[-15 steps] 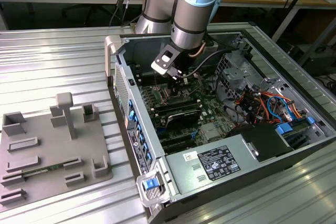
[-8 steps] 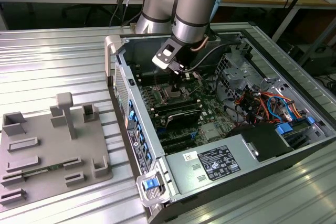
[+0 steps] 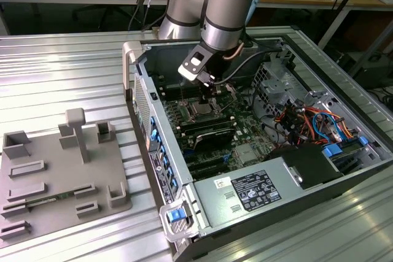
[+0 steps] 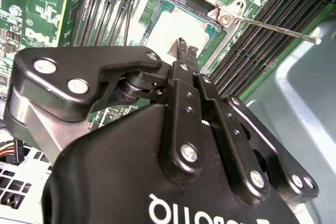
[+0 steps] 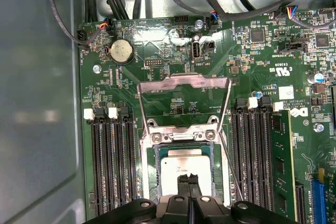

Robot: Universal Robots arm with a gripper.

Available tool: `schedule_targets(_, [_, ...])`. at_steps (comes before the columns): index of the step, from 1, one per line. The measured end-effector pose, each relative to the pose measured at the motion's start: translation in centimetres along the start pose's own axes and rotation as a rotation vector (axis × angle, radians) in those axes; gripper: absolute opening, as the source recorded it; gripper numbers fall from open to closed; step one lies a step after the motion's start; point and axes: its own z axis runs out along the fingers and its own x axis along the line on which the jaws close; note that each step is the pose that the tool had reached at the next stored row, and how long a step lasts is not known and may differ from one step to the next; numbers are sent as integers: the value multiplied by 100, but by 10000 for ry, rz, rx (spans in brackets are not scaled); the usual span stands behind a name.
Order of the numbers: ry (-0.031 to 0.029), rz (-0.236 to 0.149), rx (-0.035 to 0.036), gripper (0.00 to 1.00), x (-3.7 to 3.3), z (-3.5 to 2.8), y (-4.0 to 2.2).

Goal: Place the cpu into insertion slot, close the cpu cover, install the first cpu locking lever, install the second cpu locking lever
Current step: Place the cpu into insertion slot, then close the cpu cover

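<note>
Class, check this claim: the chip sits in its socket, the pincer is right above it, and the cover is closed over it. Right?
Wrong on the cover. In the first wrist view the cpu cover is open, lying back from the insertion slot. The cpu does sit in the slot, the pincer right above it.

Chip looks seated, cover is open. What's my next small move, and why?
Likely lift the claw away from the cpu and shift toward the cpu cover: the cpu lies flat in the insertion slot while the cover is flipped open.
</note>
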Motion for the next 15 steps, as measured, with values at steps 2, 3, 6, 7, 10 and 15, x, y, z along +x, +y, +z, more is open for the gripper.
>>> schedule_targets(2, [0, -1, 0, 11, 0, 0, 0])
schedule_targets(3, [0, 0, 0, 11, 0, 0, 0])
schedule_targets(6, [0, 0, 0, 11, 1, 0, 0])
schedule_targets(7, [0, -1, 0, 11, 1, 0, 0])
schedule_targets(10, [0, -1, 0, 11, 2, 0, 0])
schedule_targets(15, [0, 0, 0, 11, 4, 1, 27])
